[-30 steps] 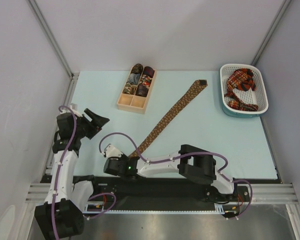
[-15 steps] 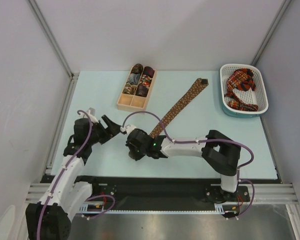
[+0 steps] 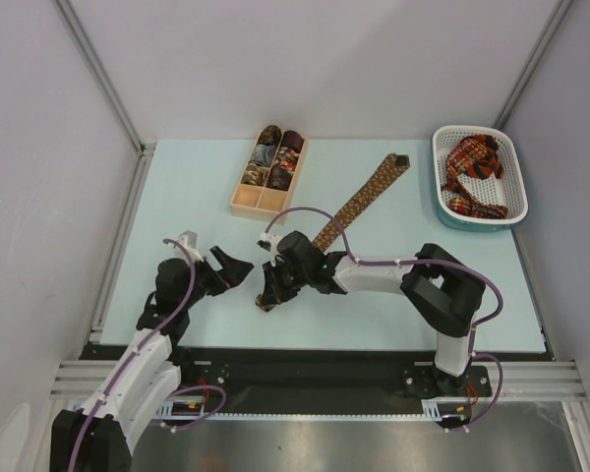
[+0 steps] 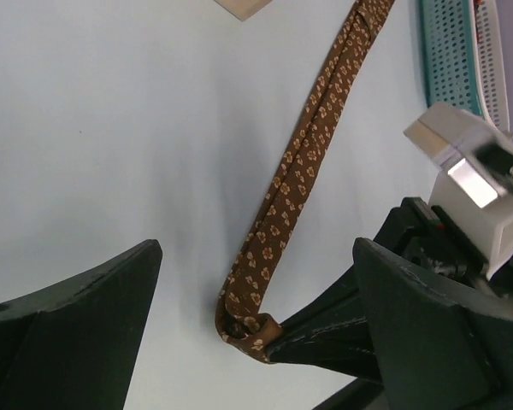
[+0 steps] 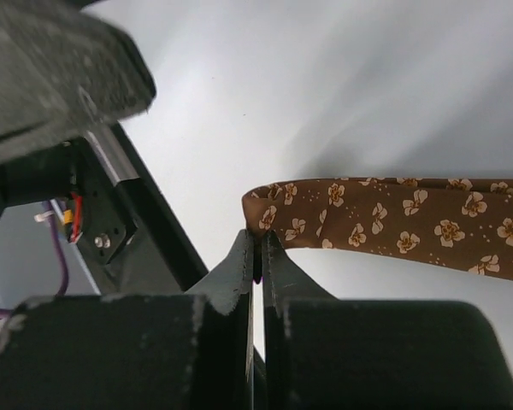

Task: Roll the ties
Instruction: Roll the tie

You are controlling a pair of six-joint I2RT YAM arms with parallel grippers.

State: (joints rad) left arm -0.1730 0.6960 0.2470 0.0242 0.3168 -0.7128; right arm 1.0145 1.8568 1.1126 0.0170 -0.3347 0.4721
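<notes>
Brown tie [image 3: 359, 205] lay diagonal mid-table, near end folded over and clamped in right gripper [image 5: 258, 249]. Left gripper [image 3: 234, 270] sat just left, jaws wide apart, empty. Step needed tight first turn, edges aligned, left pinning core.

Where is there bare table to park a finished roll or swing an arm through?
Bare table lies between the left edge and the wooden box, between the brown tie and the white basket, and near-right in front of that basket. Crowded: near centre, where the open left pincer faces the right pincer shut on the tie's end.
</notes>
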